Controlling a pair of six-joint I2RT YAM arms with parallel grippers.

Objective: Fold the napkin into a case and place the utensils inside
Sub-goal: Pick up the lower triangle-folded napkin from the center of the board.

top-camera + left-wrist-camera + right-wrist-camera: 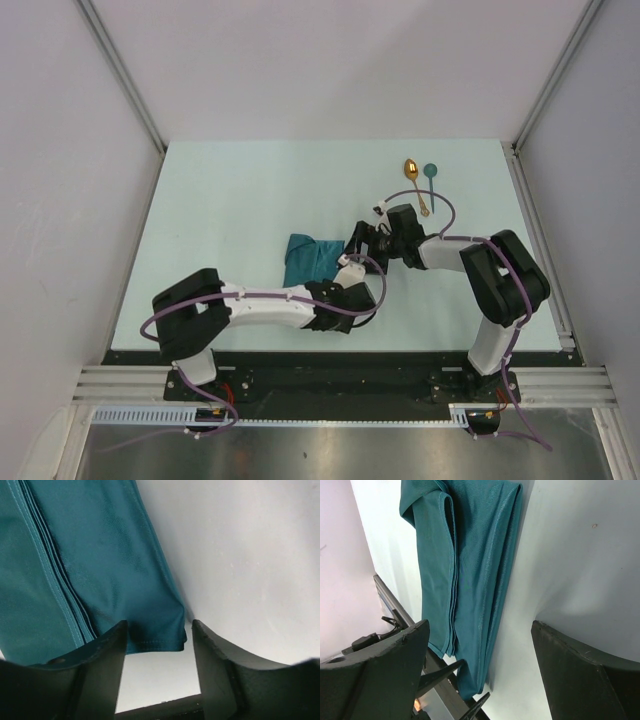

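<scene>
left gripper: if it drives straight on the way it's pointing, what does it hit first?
The folded napkin. Its hemmed corner lies directly ahead of the left gripper, in line with the gap between the open fingers. Depth is unclear, so it may come down on the cloth or on the table beside it.

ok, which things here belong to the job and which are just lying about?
Job:
- folded napkin
- gold spoon
- teal spoon

Lying about:
- nothing loose in view; only the table itself
</scene>
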